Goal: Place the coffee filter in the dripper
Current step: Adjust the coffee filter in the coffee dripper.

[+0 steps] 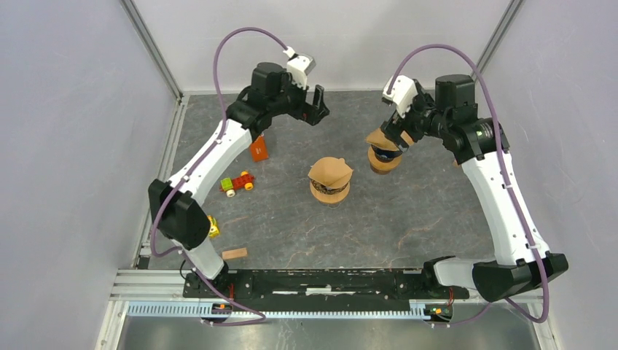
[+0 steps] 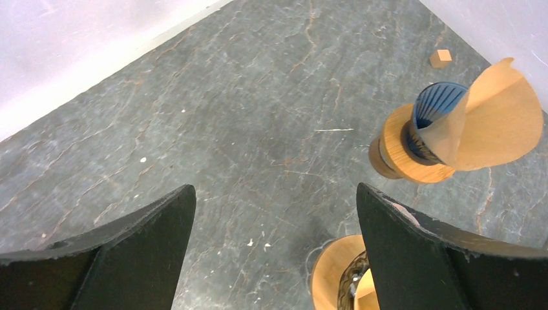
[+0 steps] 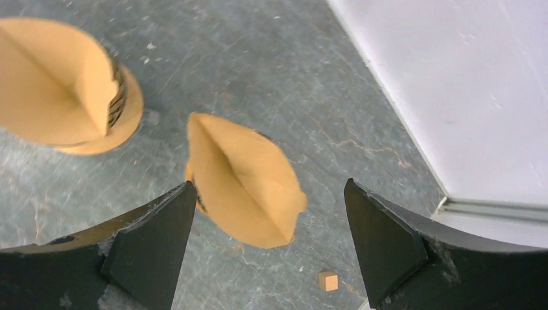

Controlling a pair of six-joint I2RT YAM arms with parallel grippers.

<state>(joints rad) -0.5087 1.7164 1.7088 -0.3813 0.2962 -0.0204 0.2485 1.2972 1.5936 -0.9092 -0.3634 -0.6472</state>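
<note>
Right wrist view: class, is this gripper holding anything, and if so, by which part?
Nothing is held. The right gripper stands open, clear of the coffee filter perched in the dripper below it. The left gripper is open and empty too.

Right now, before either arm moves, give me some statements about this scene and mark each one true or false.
1. Both the left gripper and the right gripper are open. True.
2. The left gripper holds a filter. False: nothing is between its fingers.
3. Two drippers are in view. True: the middle dripper and the far dripper.
4. The toy car lies on the right arm's side. False: it lies beside the left arm.
5. A brown filter sits beneath the right gripper. True.
</note>
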